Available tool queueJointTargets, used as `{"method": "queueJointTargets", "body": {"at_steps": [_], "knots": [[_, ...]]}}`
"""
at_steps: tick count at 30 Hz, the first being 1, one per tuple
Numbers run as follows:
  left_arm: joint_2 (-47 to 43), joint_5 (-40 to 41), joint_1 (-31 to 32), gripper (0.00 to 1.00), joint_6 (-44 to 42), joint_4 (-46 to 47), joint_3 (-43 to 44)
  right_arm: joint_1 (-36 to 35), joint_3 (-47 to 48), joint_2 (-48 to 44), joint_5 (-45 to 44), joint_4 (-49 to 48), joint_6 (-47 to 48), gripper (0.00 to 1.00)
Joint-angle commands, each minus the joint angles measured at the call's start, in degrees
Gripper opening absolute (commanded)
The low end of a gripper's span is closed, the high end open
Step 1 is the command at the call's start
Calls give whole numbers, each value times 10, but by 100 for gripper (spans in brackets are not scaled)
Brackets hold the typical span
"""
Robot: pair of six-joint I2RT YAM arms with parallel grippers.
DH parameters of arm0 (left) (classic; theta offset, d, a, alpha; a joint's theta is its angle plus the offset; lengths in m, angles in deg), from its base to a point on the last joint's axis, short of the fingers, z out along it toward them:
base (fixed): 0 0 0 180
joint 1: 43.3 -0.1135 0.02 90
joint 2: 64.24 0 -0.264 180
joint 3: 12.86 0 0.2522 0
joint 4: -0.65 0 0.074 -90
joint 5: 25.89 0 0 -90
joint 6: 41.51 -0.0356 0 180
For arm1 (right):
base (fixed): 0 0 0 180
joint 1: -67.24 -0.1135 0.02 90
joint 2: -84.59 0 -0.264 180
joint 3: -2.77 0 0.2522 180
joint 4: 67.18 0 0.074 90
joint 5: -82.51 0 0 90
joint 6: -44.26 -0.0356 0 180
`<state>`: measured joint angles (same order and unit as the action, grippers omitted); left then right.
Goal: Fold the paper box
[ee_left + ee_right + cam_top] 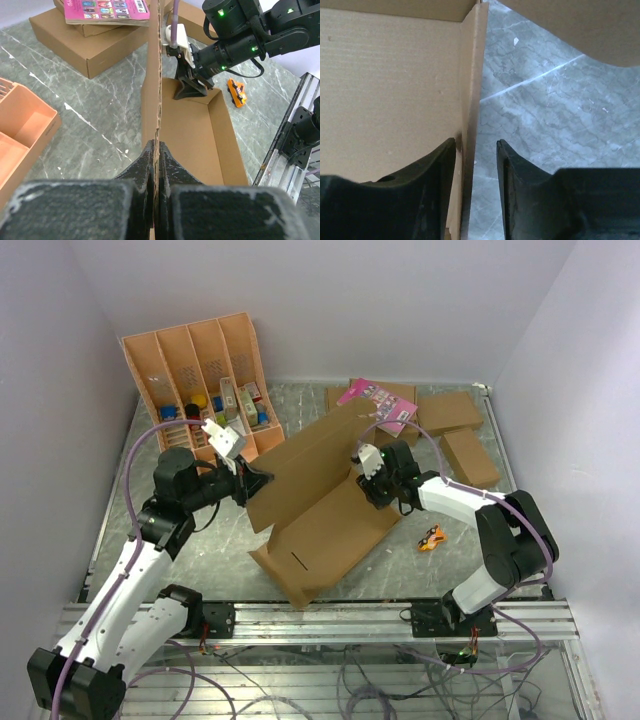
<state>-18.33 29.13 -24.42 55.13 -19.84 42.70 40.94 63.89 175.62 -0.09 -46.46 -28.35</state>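
The paper box (330, 530) lies at the middle of the table with one long flap (310, 455) standing up. My left gripper (252, 483) is shut on the near left end of that flap. In the left wrist view the cardboard edge (159, 75) runs straight up from between the closed left gripper (156, 150). My right gripper (366, 480) is at the box's far end. In the right wrist view the right gripper (476, 144) straddles a short end wall (471, 75); the wall touches the left finger (442, 165), with a gap to the other one.
An orange-tan compartment tray (200, 370) leans at the back left. A pink booklet (378, 403) lies on small brown boxes (450, 412) at the back right, another box (470, 457) beside them. A small orange object (432, 537) lies right of the box. A metal rail (330, 618) borders the near edge.
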Motion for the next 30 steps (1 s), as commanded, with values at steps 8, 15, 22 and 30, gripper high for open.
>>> {"method": "queueJointTargets", "body": {"at_steps": [8,15,22,30], "knots": [[2,19,4,7,-8,20,4,13,21,-23,85,99,110,58],[0,22,4,7,-3,27,0,18,17,-29,98,113,121,60],[-4,26,4,7,1,30,-5,19,22,-21,93,118,116,58],[-7,30,4,7,3,32,-8,20,22,-16,86,116,112,56]]}}
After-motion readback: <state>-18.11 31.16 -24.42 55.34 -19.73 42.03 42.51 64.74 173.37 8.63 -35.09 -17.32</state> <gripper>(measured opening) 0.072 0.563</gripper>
